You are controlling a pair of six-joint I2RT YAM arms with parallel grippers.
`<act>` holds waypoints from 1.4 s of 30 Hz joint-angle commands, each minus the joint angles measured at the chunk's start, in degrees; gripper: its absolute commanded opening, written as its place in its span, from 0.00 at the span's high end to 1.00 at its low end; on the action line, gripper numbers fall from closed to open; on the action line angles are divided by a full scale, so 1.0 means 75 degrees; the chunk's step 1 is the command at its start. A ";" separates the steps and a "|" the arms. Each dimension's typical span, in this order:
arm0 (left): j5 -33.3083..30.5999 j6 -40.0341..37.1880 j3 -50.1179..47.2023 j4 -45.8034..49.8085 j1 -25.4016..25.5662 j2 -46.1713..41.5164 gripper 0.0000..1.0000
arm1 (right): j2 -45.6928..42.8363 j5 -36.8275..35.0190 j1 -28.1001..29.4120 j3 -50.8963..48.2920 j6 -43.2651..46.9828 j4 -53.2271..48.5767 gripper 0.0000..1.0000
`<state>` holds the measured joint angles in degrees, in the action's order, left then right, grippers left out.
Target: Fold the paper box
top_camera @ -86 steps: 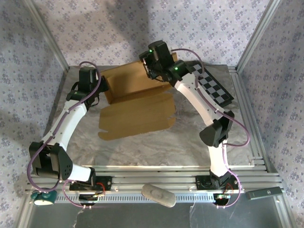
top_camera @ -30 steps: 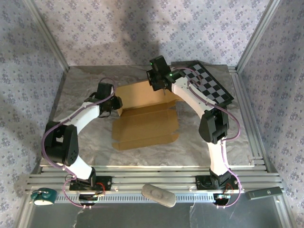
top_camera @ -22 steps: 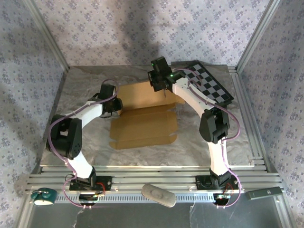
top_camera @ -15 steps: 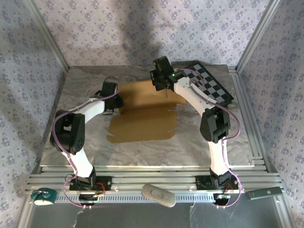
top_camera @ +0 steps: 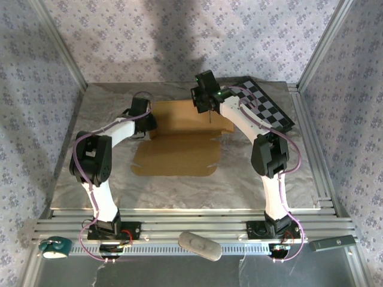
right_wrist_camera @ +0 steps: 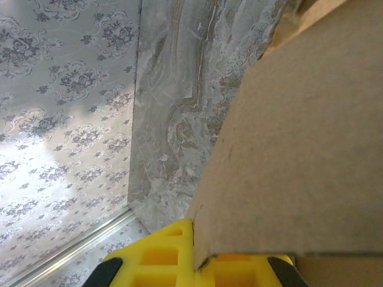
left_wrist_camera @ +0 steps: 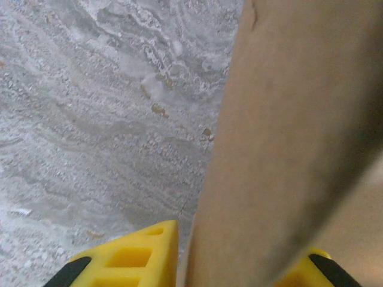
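Three walls of pale floral wallpaper [top_camera: 251,42] enclose a table covered in a silver-grey marbled sheet [top_camera: 108,179]. Two white robot arms with black joints rise from the near edge, the left arm [top_camera: 99,161] and the right arm [top_camera: 269,161], and both bend inward toward the far middle of the table.

Between them lies the paper box [top_camera: 176,156], plain tan-brown corrugated cardboard. It sits at the middle of the table toward the far side. Its near part lies flat as a sheet with notched edges, and its far part is a raised panel. A black-and-white checkerboard panel [top_camera: 269,110] lies at the far right, just beside the right arm.

The left gripper [top_camera: 145,122] is at the box's far left corner. In the left wrist view its yellow fingers [left_wrist_camera: 137,257] stand on either side of an upright cardboard wall, close against it. The blur leaves it unclear whether they press it or merely straddle it.

The right gripper [top_camera: 195,99] points down at the raised panel's right end, its fingers clenched together. In the right wrist view a cardboard flap lies across its yellow fingers [right_wrist_camera: 155,257]; I cannot tell whether it is pinched.

On the near rail sit a grey oval object [top_camera: 199,246], a dark flat bar [top_camera: 334,243] and a small teal object [top_camera: 52,248].
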<state>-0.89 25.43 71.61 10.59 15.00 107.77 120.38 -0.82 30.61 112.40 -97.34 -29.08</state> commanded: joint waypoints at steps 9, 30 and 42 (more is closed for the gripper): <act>-0.0812 -0.0074 0.0774 0.1089 0.0014 0.0613 0.99 | 0.0244 0.0414 -0.0055 0.0363 -0.0020 -0.0204 1.00; -0.1119 -0.0016 0.0576 0.1231 0.0167 0.0153 1.00 | 0.0009 0.0401 -0.0092 0.0571 0.0606 -0.0436 0.69; -0.0889 -0.0564 -0.0134 0.0917 -0.0214 -0.1773 1.00 | -0.2131 -0.0136 -0.0473 0.0291 0.2528 -0.0954 0.36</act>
<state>-8.23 23.27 70.65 18.63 13.93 98.83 109.54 0.14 28.40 116.40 -82.56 -35.62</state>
